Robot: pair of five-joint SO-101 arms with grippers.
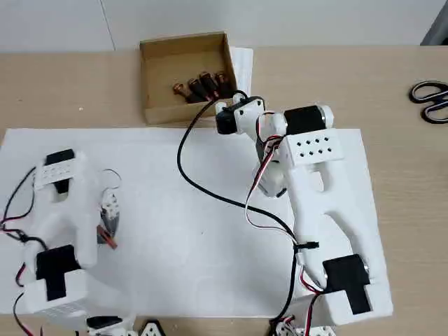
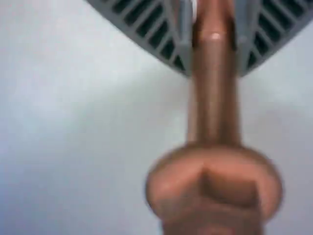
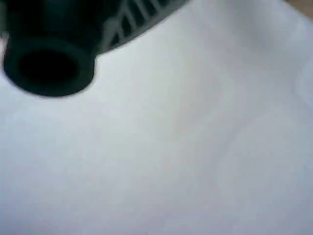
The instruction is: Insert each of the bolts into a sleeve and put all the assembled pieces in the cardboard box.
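Observation:
My left gripper [image 1: 108,225] is shut on a copper bolt [image 2: 213,147] and holds it low over the white paper at the left; the bolt [image 1: 107,240] sticks out past the grey ribbed fingers [image 2: 146,29], its wide head away from them. Over the paper right of centre, my right gripper [image 1: 276,180] is shut on a black sleeve [image 3: 49,68], whose open end faces the wrist camera beside a ribbed finger [image 3: 132,22]. The cardboard box [image 1: 157,77] stands at the back with several assembled pieces [image 1: 203,85] in it. The two grippers are far apart.
A white paper sheet [image 1: 182,245] covers most of the table. Black scissors [image 1: 430,101] lie at the far right edge. A black cable [image 1: 192,178] loops from the right arm across the paper near the box.

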